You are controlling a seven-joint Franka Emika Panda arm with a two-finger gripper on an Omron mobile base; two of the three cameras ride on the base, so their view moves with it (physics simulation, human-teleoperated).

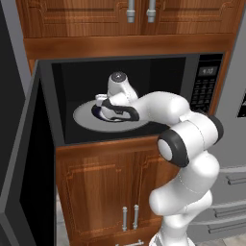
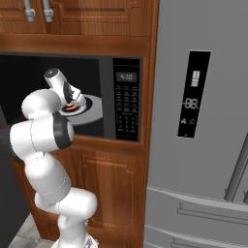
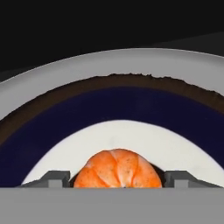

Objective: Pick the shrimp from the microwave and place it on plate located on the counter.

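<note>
Hand view puts the shrimp (image 3: 118, 169) between the two fingertips (image 3: 54, 178), lying on a ringed dish (image 3: 113, 109) on the microwave (image 1: 202, 86) turntable (image 1: 84, 115) — whether the hand (image 3: 118, 183) has clenched I cannot tell. Judged step: picking; next, squeeze gently and lift straight out.

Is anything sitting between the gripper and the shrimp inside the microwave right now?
Nothing visible does. In the hand view the shrimp sits directly between the gripper fingertips, on the navy-ringed dish inside the microwave.
</note>
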